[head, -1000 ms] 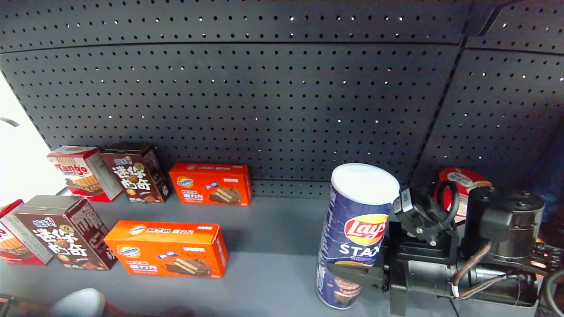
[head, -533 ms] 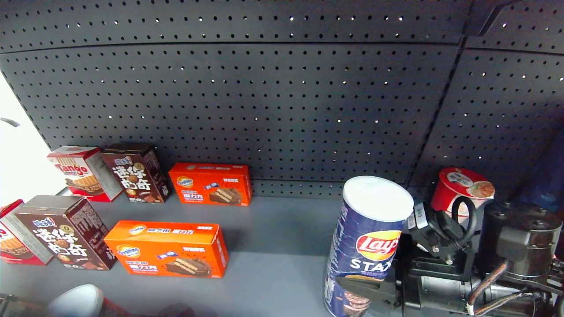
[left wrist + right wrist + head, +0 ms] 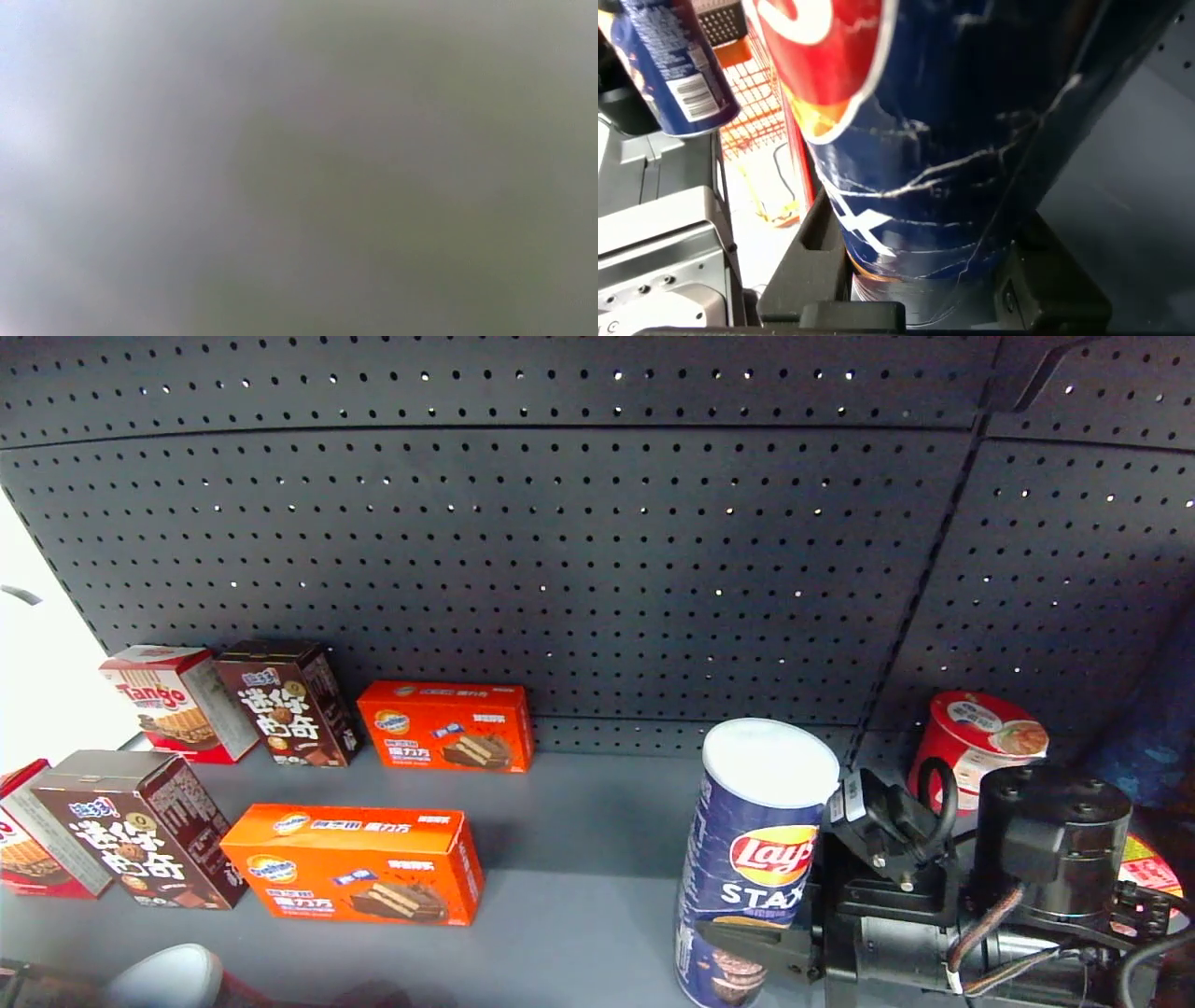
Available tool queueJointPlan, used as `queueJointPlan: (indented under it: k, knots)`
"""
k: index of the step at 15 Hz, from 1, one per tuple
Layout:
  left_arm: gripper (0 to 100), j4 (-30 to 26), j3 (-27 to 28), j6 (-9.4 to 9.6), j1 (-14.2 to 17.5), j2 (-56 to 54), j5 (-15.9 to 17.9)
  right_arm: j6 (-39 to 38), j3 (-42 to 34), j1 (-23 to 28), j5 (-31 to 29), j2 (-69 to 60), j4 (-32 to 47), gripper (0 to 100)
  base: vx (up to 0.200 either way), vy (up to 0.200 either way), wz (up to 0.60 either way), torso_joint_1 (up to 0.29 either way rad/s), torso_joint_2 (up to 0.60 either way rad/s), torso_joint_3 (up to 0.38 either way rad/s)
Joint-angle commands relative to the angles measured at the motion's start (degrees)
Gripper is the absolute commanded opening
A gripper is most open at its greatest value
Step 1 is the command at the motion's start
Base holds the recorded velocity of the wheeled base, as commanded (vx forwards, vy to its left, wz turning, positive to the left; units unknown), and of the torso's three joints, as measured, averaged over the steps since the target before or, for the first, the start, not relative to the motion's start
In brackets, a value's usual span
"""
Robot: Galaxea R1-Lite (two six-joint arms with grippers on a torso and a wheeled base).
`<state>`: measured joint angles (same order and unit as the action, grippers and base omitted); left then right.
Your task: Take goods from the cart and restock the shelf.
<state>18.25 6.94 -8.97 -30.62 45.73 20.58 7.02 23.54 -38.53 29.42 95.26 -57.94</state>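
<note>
Right fingers (image 3: 758,936) grip chips can (image 3: 758,840) | orange box (image 3: 359,863) well apart | cup (image 3: 980,733) near

Dark perforated back panel (image 3: 560,569) rises behind grey shelf (image 3: 579,831).

On the shelf (image 3: 579,840), two rows of boxes sit at the left, the back row (image 3: 289,700) against the pegboard (image 3: 560,569) and the front row (image 3: 359,863) before it. At the right front the chip can (image 3: 761,840) is upright in the right gripper (image 3: 758,933), with the noodle cup (image 3: 980,733) behind it to the right.

right gripper (image 3: 758,935) clasping chips can (image 3: 761,859), seemingly upright
</note>
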Motion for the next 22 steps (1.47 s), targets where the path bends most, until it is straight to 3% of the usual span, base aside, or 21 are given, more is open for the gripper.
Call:
queueJointPlan:
  k: [1,9,10,22]
  knots:
    - [0,-0.1,-0.2,-0.08,0.0,0.0,0.0,0.0,-0.1,0.0,0.0,1.2,-0.1,0,0.000,0.000,0.00,0.000,0.00,0.000]
    - [0,-0.1,-1.0,-0.08,-0.1,-0.1,0.0,0.1,-0.2,-0.1,0.2,2.1,-0.2,0,0.000,0.000,0.00,0.000,0.00,0.000]
    - [0,-0.1,-1.2,-0.08,-0.1,-0.2,0.0,0.1,-0.2,0.0,0.2,2.0,-0.2,100,0.000,0.000,0.00,0.000,0.00,0.000]
    - [0,0.0,-1.3,-0.08,-0.1,-0.5,0.1,0.2,-1.2,0.0,0.0,-1.9,-0.2,100,0.000,0.000,0.00,0.000,0.00,0.000]
